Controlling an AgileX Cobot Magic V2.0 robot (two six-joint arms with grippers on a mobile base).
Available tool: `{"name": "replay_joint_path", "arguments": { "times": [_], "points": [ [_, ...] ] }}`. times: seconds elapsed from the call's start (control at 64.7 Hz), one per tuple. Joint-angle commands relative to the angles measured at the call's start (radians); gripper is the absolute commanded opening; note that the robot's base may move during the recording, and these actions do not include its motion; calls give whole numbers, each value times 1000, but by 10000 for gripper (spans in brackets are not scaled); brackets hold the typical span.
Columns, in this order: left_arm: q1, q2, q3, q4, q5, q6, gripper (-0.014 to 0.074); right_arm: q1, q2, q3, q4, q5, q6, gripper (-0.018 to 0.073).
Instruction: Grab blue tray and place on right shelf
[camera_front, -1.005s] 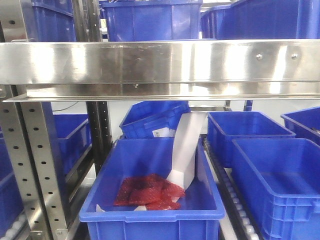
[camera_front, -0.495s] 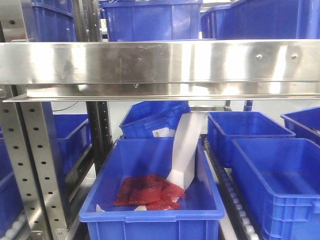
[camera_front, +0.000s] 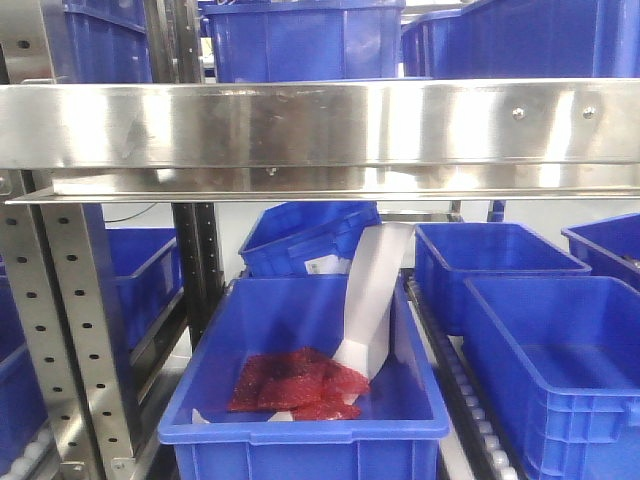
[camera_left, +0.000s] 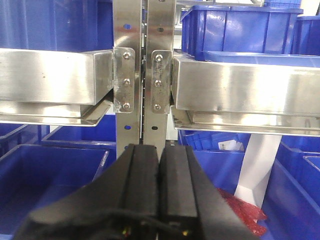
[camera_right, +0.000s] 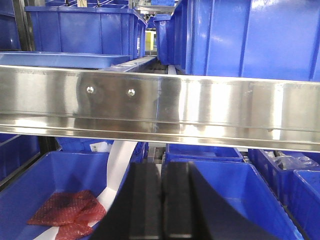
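The right shelf is a shiny steel rack; its wide beam (camera_front: 320, 125) crosses the front view and shows in the left wrist view (camera_left: 245, 85) and the right wrist view (camera_right: 200, 110). A shallow, paler blue tray rim (camera_right: 65, 59) lies on the level just above that beam and also shows in the left wrist view (camera_left: 260, 56). Only its front edge is visible. My left gripper (camera_left: 159, 148) is shut and empty, in front of the perforated upright (camera_left: 145, 30). My right gripper (camera_right: 163, 166) is shut and empty, below the beam.
Deep dark blue bins fill the rack. One bin (camera_front: 300, 420) below the beam holds red bubble wrap (camera_front: 295, 385) and a white paper strip (camera_front: 370, 300). More bins stand to the right (camera_front: 560, 360) and on the upper level (camera_front: 300, 40). Roller tracks (camera_front: 470, 400) run between the bins.
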Motion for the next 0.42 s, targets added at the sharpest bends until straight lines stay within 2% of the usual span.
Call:
{"name": "replay_joint_path", "arguments": {
  "times": [0.0,0.402],
  "points": [
    [3,-14,28,-7,-95,3,-49,-5,-21,-22,1,-90,-2,42],
    [3,-14,28,-7,-95,3,-49,-5,-21,-22,1,-90,-2,42]
  ]
}}
